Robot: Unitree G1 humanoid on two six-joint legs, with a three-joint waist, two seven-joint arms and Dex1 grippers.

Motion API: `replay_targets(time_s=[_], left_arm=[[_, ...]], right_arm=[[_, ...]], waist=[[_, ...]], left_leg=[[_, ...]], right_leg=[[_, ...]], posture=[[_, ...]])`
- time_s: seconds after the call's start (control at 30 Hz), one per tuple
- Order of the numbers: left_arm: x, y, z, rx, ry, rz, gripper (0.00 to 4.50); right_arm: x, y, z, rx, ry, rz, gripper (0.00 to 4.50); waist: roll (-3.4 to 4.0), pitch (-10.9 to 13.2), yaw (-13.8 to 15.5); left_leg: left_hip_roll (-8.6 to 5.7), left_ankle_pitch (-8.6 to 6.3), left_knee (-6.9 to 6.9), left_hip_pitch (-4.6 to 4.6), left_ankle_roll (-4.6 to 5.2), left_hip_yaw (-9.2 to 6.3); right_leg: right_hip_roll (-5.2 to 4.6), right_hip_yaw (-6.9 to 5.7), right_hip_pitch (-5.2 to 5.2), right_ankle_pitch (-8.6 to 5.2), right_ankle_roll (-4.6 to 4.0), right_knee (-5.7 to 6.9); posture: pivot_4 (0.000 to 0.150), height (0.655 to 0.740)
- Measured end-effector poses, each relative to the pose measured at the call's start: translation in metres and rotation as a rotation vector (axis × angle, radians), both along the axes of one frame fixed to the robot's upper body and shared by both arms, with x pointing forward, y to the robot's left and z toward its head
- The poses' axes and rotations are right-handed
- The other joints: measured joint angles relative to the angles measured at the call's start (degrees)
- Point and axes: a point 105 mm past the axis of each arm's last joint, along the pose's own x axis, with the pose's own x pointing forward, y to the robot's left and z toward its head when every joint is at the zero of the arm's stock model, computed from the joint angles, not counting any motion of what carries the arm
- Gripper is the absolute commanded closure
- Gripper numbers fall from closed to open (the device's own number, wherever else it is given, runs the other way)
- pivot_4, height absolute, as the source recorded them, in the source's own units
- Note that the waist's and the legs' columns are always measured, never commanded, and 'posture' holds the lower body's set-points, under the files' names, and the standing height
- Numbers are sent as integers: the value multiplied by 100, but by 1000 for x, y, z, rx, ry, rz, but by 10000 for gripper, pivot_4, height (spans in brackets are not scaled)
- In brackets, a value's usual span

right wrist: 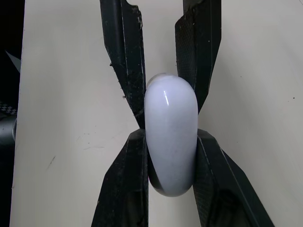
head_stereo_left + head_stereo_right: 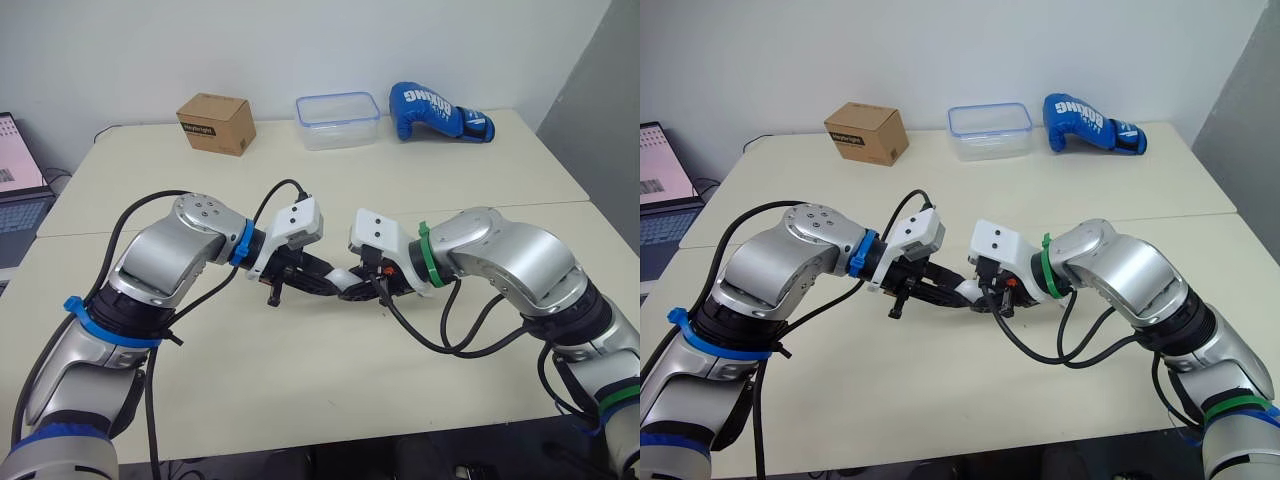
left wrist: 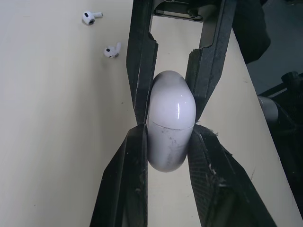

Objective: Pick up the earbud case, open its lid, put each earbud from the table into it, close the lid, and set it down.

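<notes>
The earbud case (image 3: 170, 127), a glossy white pebble with a faint lid seam, hangs over the middle of the table (image 2: 300, 370). The left gripper (image 3: 169, 135) and right gripper (image 1: 170, 142) both pinch its sides. It is likely light, rigid and slippery, so grip the flat faces below the seam. Two earbuds (image 3: 88, 17) wait on the table.

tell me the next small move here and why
Probably open the right gripper to leave the earbud case in the left hand: the left hand and right hand both clamp it, it looks shut, and both earbuds lie on the table.
</notes>
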Motion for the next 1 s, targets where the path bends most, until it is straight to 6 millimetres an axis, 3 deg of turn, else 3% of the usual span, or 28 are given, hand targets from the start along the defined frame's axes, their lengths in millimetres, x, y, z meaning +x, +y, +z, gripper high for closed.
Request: replay_targets(time_s=[0.27,0.43,0.6,0.77,1.0], left_arm=[[0,0,0,8,-16,-2,36978],[2,-1,0,7,-24,12,36978],[3,1,-4,-4,-28,33,36978],[2,11,-14,-71,-31,73,36978],[-1,26,-9,-299,-100,134,36978]], right_arm=[[0,0,0,0,-1,-1,36857],[0,1,0,2,1,0,20307],[0,0,-2,16,-1,-3,20307],[1,-15,3,86,-9,-13,20307],[2,-39,15,214,-22,-54,20307]], waist=[[0,0,0],[0,0,0],[0,0,0],[0,0,8],[0,0,17]], left_leg=[[0,0,0,0,0,0],[0,0,0,0,0,0],[0,0,0,0,0,0],[0,0,1,0,0,2],[1,0,0,1,0,5]], right_leg=[[0,0,0,0,0,0],[0,0,0,0,0,1],[0,0,0,0,0,-1],[-2,2,-1,0,-1,-1],[-4,4,0,1,-2,0]], posture=[[1500,7307],[1500,7307],[1500,7307],[1500,7307],[1500,7307]])
